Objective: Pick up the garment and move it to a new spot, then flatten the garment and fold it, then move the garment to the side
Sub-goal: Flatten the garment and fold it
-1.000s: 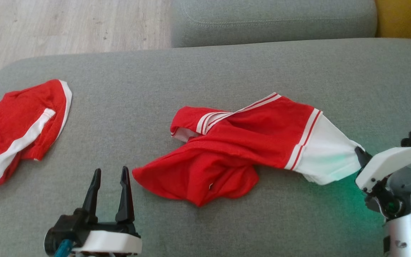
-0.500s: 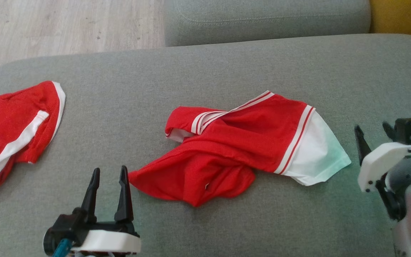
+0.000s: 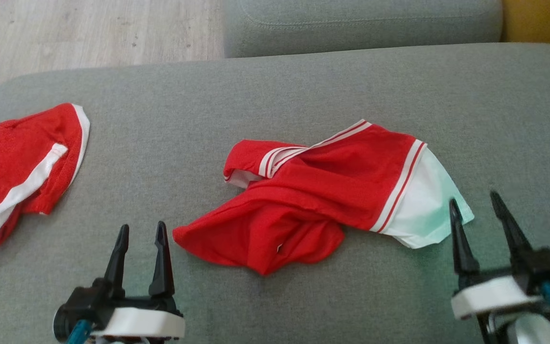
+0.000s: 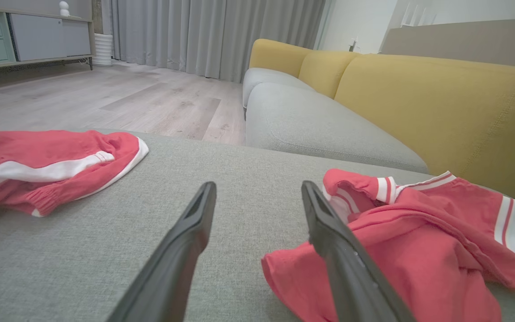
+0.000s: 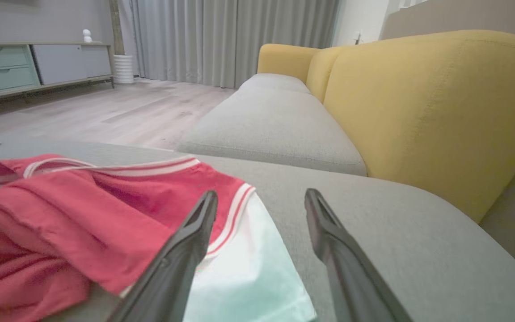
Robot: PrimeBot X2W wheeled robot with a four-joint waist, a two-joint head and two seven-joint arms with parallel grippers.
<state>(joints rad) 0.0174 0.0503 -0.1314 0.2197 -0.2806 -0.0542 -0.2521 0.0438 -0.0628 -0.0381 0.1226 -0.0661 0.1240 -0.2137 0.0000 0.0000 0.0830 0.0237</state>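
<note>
1. On grey sofa seat point(image 3: 275, 86), centre-right, red-and-white jersey point(image 3: 322, 200) is seen crumpled, white end toward robot's right.
2. L gripper point(image 3: 142, 225): jaws spread wide, nothing held; it is parked just beside jersey's red lower corner.
3. R gripper point(image 3: 474, 197): jaws spread wide, nothing held; inner finger is seen over white edge, contact can't be told.
4. Step judged: flattening, not yet begun.
5. Next move: opp. corners need to be pinched & drawn apart.
6. Second red garment point(image 3: 22, 167) is seen well apart, far left.
</note>
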